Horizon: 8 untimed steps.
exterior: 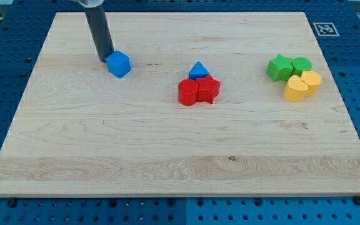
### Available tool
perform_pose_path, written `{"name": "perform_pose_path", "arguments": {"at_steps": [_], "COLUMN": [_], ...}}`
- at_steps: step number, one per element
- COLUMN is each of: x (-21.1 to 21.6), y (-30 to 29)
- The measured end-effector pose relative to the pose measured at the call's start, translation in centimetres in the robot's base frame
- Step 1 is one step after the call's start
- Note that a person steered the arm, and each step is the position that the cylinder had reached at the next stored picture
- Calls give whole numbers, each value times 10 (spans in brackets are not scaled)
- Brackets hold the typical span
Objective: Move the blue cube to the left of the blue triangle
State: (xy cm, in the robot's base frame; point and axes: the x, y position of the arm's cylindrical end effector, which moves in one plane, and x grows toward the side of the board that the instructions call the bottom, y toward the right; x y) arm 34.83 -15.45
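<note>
The blue cube point(119, 64) sits on the wooden board at the upper left. My tip point(105, 59) stands right against the cube's left side, touching or nearly touching it. The blue triangle point(199, 70) lies near the board's middle, well to the right of the cube. It rests against the top of two red blocks: a red cylinder point(187, 92) and a red star-like block point(209, 90).
At the view's right a green star-like block point(279, 67) and a green cylinder point(302, 65) sit together with two yellow blocks point(302, 85) just below them. The wooden board point(167, 150) lies on a blue perforated table. A marker tag point(324, 29) is at the board's top right corner.
</note>
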Motion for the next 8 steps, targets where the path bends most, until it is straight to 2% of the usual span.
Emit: {"name": "perform_pose_path", "arguments": {"at_steps": [2, 4, 6, 8], "x": [20, 47, 32, 32], "y": [18, -4, 36, 39]}}
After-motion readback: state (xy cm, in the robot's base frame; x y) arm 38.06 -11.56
